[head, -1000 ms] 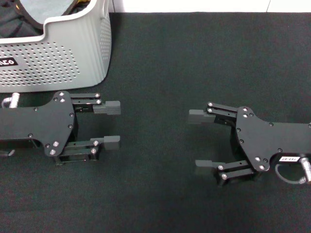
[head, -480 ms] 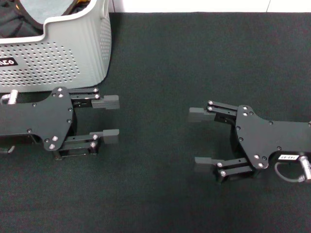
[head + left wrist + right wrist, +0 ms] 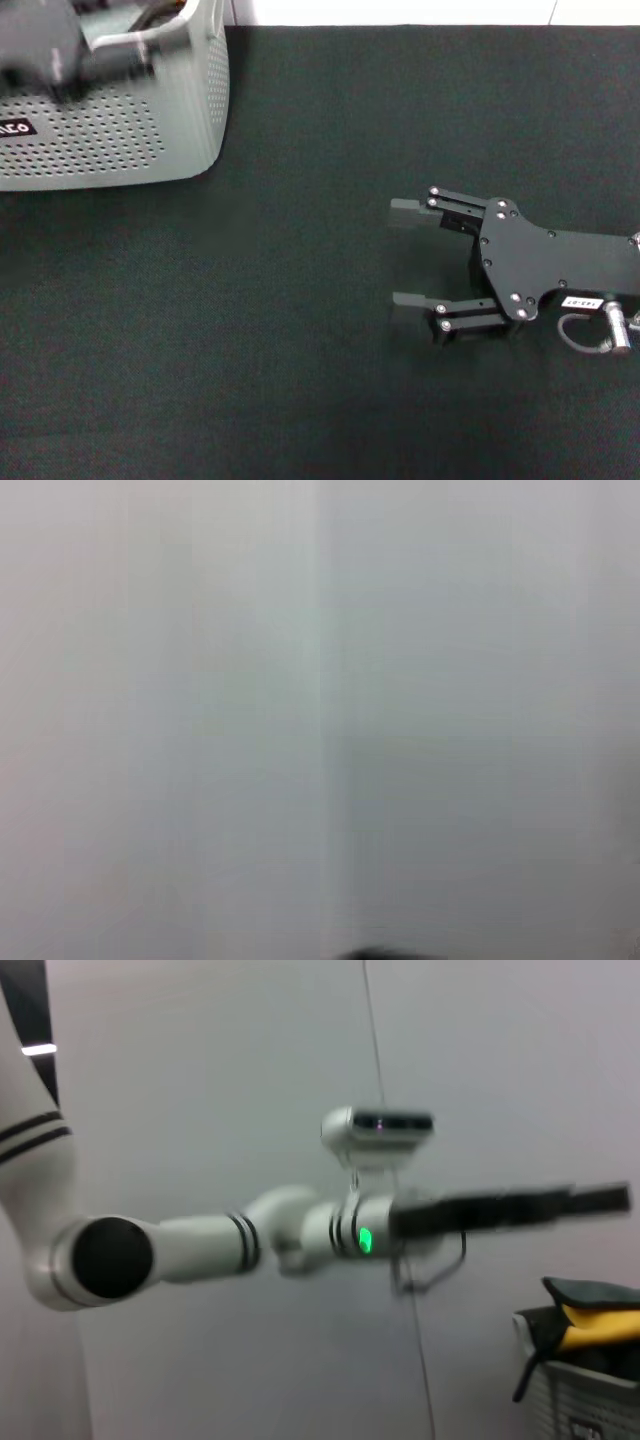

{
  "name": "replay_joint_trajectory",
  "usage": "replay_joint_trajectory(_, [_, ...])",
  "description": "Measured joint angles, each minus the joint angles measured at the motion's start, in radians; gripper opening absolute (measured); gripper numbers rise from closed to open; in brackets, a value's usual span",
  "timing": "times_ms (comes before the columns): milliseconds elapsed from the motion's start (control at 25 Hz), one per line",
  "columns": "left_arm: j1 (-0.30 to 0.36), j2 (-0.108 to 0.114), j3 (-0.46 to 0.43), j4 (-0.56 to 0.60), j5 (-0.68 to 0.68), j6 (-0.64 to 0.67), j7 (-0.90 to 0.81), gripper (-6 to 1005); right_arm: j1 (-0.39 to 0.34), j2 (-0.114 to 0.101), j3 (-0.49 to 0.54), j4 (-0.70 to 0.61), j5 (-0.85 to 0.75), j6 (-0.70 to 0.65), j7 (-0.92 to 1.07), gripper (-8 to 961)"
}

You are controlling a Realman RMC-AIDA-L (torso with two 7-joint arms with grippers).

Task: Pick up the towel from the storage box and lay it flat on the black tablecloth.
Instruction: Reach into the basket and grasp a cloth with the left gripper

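The storage box (image 3: 110,140) stands at the far left of the black tablecloth (image 3: 300,330). My left gripper (image 3: 110,55) is a blurred dark shape above the box's rim. In the right wrist view the left arm reaches out level, its gripper (image 3: 600,1200) above the box (image 3: 585,1400), where a fold of the yellow towel (image 3: 600,1325) shows over the rim. My right gripper (image 3: 410,255) hovers well above the cloth at the right, open and holding nothing. The left wrist view shows only a pale blank surface.
A dark fabric (image 3: 560,1295) lies over the towel at the box's rim. A white wall (image 3: 400,10) runs behind the cloth's far edge.
My left arm has swung up from the cloth in front of the box to above the box's rim. The right gripper has shifted slightly farther away.
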Motion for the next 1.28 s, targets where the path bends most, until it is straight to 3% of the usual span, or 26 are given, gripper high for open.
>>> replay_joint_trajectory(160, [0.008, -0.049, 0.007, 0.352, 0.144, -0.256, -0.199, 595, -0.010, 0.002, 0.014, 0.001, 0.000, 0.035, -0.001, 882])
replay_joint_trajectory(280, [0.001, -0.052, 0.067, 0.503, 0.336, -0.458, -0.344, 595, -0.020, 0.009, 0.024, 0.001, 0.000, 0.062, -0.003, 882])
replay_joint_trajectory(480, [-0.067, -0.048, 0.194, 0.572, 0.782, -0.643, -0.550, 596, -0.039, 0.014, 0.050, 0.001, -0.001, 0.090, -0.006, 881])
replay_joint_trajectory(560, [-0.099, -0.050, 0.279, 0.559, 1.042, -0.706, -0.667, 596, -0.041, 0.017, 0.051, 0.002, 0.000, 0.099, -0.006, 881])
replay_joint_trajectory(680, [-0.120, -0.047, 0.350, 0.518, 1.236, -0.733, -0.737, 594, -0.042, 0.019, 0.051, 0.000, 0.000, 0.110, -0.006, 881])
replay_joint_trajectory(1120, [-0.137, -0.028, 0.367, 0.378, 1.239, -0.843, -0.719, 588, -0.049, 0.026, 0.050, 0.002, -0.006, 0.135, -0.005, 879])
replay_joint_trajectory(1280, [-0.147, -0.010, 0.362, 0.292, 1.229, -0.907, -0.706, 588, -0.057, 0.032, 0.050, 0.002, -0.006, 0.139, -0.005, 879])
